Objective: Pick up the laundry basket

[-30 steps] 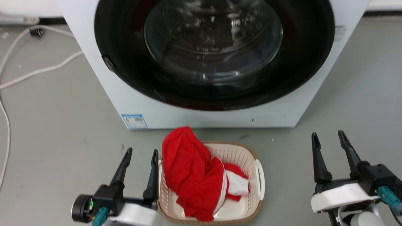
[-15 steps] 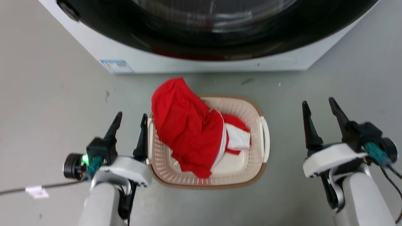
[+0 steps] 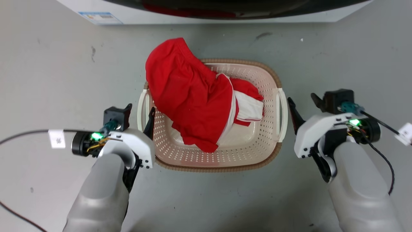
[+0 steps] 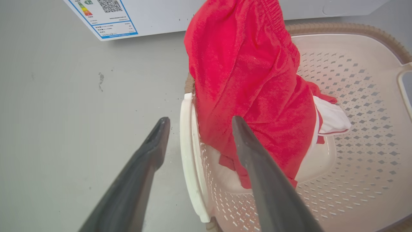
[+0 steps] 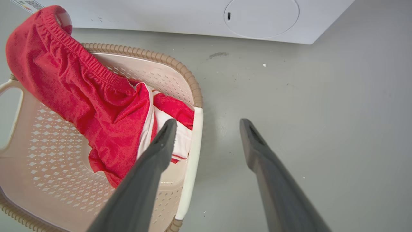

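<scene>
The cream plastic laundry basket (image 3: 193, 151), with its perforated walls and brown woven-look rim, sits on the grey floor (image 3: 48, 64) just in front of the white washing machine (image 3: 289, 17). A red garment with white trim (image 3: 190, 96) lies in it and spills over the far left rim. In the head view the basket's longer axis runs side to side, so we have one white handle at each end: the left handle (image 3: 141, 111) and the right handle (image 3: 282, 112).

The basket lies squarely between our arms. In the left wrist view the left gripper (image 4: 200, 120) is spread apart and holds nothing. One finger is outside the wall and the other over the inside, with the handle between them. The right gripper (image 5: 207, 121) mirrors this, spread and empty, straddling its handle. We cannot tell how far above the handles the fingertips stand.

Both grippers look about equally near. We judge the next move calls for each to close on its handle so that both can lift together.
</scene>
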Available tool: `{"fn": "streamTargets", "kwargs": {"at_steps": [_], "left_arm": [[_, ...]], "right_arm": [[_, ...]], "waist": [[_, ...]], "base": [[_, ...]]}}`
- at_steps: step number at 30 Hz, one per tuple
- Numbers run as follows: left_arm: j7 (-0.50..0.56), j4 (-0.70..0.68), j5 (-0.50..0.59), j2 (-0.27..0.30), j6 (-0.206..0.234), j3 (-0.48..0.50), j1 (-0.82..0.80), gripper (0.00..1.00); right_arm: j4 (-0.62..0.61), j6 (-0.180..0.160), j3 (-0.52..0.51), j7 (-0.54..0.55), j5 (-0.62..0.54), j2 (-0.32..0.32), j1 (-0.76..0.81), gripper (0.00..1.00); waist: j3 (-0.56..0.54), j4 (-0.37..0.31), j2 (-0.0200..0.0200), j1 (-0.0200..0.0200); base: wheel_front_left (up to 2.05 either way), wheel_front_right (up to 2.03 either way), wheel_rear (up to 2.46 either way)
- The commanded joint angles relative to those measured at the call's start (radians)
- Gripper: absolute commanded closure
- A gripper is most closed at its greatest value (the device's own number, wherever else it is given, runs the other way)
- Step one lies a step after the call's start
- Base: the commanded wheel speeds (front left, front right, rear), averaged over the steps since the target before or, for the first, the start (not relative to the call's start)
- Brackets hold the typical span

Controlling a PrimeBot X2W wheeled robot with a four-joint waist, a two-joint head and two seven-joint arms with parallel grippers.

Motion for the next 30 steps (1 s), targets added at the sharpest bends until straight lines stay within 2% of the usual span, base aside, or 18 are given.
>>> {"fn": "streamTargets", "kwargs": {"at_steps": [1,7,14,21,30], "left_arm": [[0.013,0.049,-0.018,0.007,0.0,-0.034,-0.045,0.0],[0.055,0.164,-0.103,0.024,-0.001,-0.148,-0.144,0.0],[0.109,0.217,-0.205,0.042,-0.001,-0.269,-0.235,0.0],[0.179,0.214,-0.308,0.067,-0.001,-0.403,-0.286,0.0],[0.204,0.198,-0.419,0.105,-0.001,-0.531,-0.327,0.0]], "right_arm": [[0.047,-0.001,0.017,0.019,0.016,-0.001,-0.045,0.0],[0.2,-0.001,0.061,0.079,0.057,-0.001,-0.151,0.0],[0.339,-0.001,0.121,0.127,0.105,-0.001,-0.26,0.0],[0.443,-0.001,0.173,0.141,0.123,-0.001,-0.342,0.0],[0.529,-0.001,0.197,0.126,0.144,-0.001,-0.414,0.0]], "waist": [[0.031,0.001,0.0,-0.0002],[0.081,0.003,0.0,-0.0002],[0.133,0.016,0.0,-0.0002],[0.171,0.025,0.0,-0.0002],[0.208,0.034,0.0,-0.0002]], "base": [[0.0,0.0,0.0],[0.0,0.0,0.0],[0.0,0.0,0.0],[0.0,0.0,0.0],[0.0,0.0,0.0]]}}
